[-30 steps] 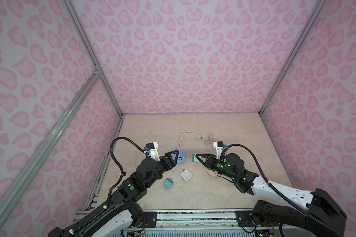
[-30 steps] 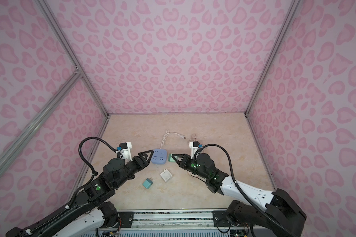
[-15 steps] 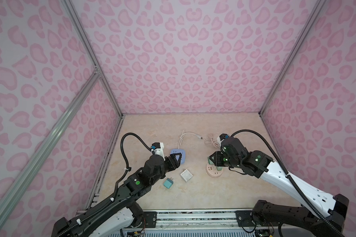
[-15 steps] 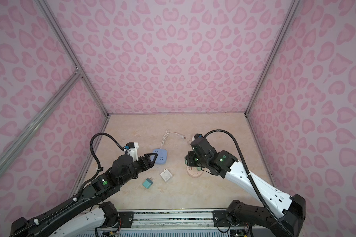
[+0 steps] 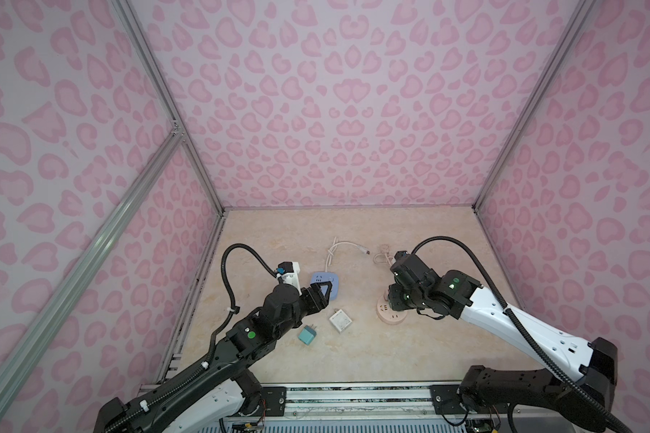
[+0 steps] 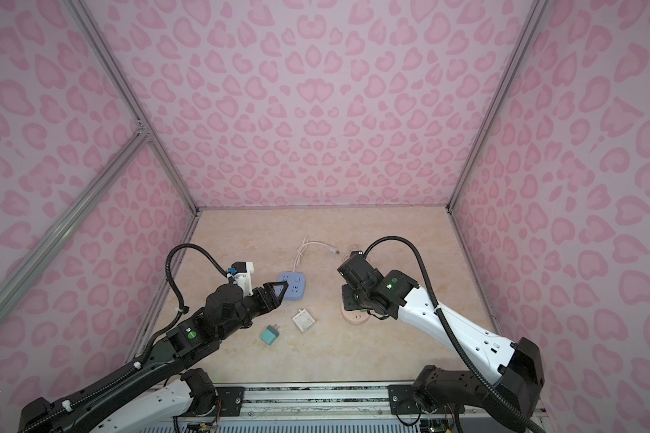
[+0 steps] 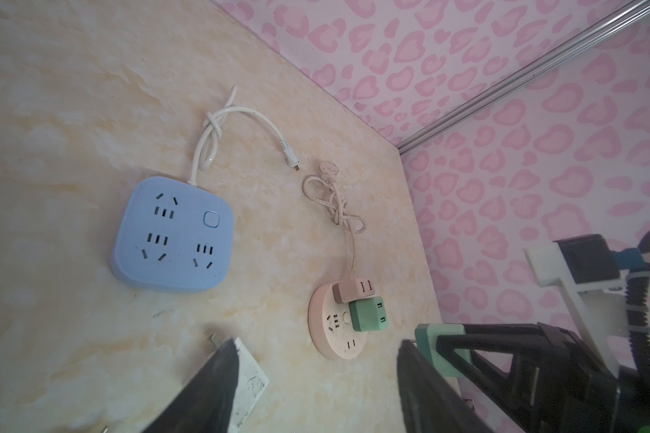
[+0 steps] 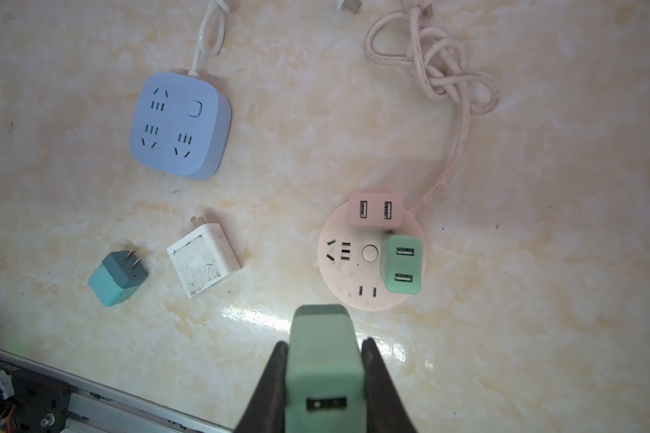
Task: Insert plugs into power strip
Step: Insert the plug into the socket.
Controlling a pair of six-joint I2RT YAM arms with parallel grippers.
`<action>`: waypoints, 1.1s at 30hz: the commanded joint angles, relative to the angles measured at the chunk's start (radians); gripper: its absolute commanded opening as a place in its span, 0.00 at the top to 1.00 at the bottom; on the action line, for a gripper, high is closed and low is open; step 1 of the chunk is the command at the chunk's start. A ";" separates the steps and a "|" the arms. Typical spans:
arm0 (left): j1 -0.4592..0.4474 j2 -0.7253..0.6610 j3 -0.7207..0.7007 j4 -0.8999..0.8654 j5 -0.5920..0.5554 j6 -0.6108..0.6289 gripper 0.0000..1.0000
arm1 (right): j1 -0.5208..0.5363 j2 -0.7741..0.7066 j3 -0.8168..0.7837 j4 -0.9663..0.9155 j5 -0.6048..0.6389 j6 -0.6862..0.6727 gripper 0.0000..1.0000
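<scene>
1. In the right wrist view, the right gripper (image 8: 324, 342) is seen clamped on a mint green plug (image 8: 325, 375), which is held in the air, well above the round pink power strip (image 8: 348, 288).
2. In both top views that grip is hidden under the right arm, and only a part of the round strip (image 5: 391, 318) is shown.
3. In a top view, the left gripper (image 5: 325, 292) is seen over the edge of the blue power strip (image 5: 325, 279). In the left wrist view its jaws are seen parted, with nothing between them.
4. In the left wrist view the white plug (image 7: 248, 378) is partly covered by a finger. The teal plug (image 8: 117, 277) is not shown there.
5. Five plugs are counted:
   - two seated in the round strip, one pinkish-tan plug (image 8: 376, 210) and a second mint plug (image 8: 402, 264);
   - one gripped;
   - the teal and white ones lying loose on the table (image 8: 541, 262).
6. Two power strips are counted, and the blue one's sockets are unfilled.
7. Two knotted cords are counted, a white cord (image 7: 211, 142) and a pink cord (image 8: 455, 86).
</scene>
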 commanded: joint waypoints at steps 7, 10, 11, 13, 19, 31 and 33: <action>0.000 -0.010 -0.011 0.022 -0.003 0.002 0.31 | 0.020 0.098 0.000 0.062 0.062 -0.033 1.00; 0.001 -0.006 -0.011 0.022 -0.008 0.002 0.31 | 0.017 0.134 0.007 0.058 0.064 -0.039 1.00; 0.001 -0.005 -0.013 0.023 -0.007 0.002 0.31 | 0.017 0.145 0.009 0.060 0.066 -0.044 1.00; 0.000 -0.004 -0.014 0.026 -0.008 -0.001 0.31 | 0.014 0.165 0.010 0.061 0.065 -0.045 1.00; 0.000 0.004 -0.012 0.028 -0.009 -0.003 0.31 | 0.011 0.190 -0.005 0.085 0.057 -0.051 1.00; 0.001 0.010 -0.014 0.028 -0.015 0.001 0.31 | -0.005 0.221 -0.051 0.142 0.051 -0.052 1.00; 0.000 0.010 -0.013 0.026 -0.015 0.001 0.32 | -0.009 0.225 -0.054 0.143 0.056 -0.055 1.00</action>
